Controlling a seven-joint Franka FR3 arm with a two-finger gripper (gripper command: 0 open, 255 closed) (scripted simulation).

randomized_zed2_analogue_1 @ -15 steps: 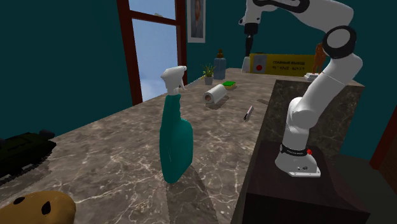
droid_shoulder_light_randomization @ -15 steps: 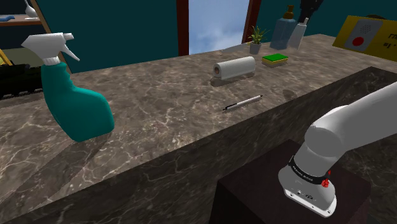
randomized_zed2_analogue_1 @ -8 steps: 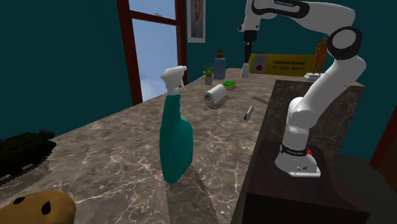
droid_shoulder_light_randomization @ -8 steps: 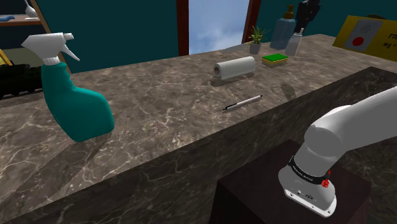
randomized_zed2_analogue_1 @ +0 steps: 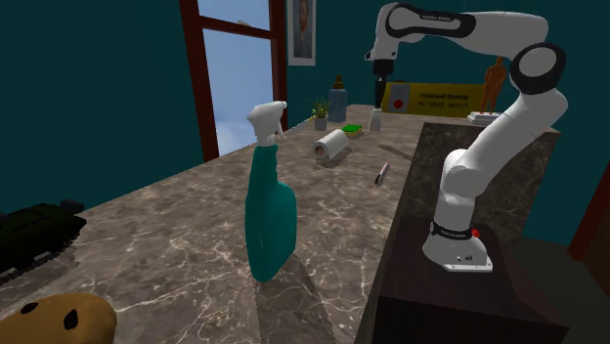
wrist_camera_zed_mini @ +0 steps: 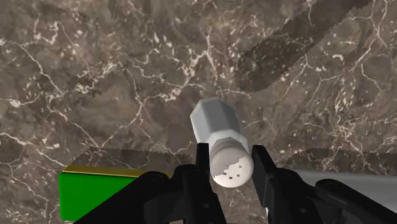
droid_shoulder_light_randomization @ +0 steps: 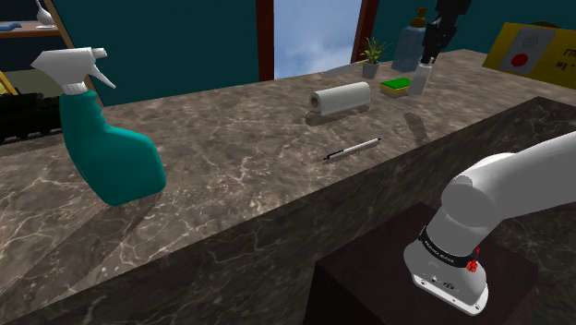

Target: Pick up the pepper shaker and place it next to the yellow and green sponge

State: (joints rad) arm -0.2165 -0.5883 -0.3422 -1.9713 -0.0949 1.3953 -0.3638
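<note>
Shoulder view: the tool (droid_shoulder_light_randomization: 427, 59) hangs over the counter's (droid_shoulder_light_randomization: 240, 157) far end, above the pale pepper shaker (droid_shoulder_light_randomization: 422, 78), which is held in the air just beside the yellow and green sponge (droid_shoulder_light_randomization: 399, 86); a paper roll (droid_shoulder_light_randomization: 340, 98) lies near; bare marble runs from there to the opaque teal spray bottle (droid_shoulder_light_randomization: 106, 148).

Second exterior view: the shaker (randomized_zed2_analogue_1: 375, 120) hangs from the tool over the counter's far end.

Wrist view: the tool (wrist_camera_zed_mini: 232, 168) is narrow, its fingers (wrist_camera_zed_mini: 202, 167) clasping the shaker's (wrist_camera_zed_mini: 219, 130) holed cap.

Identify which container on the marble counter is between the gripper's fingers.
The small white shaker with a perforated cap, beside the green and yellow sponge; the teal spray bottle and blue-grey bottle stand apart from the gripper.
</note>
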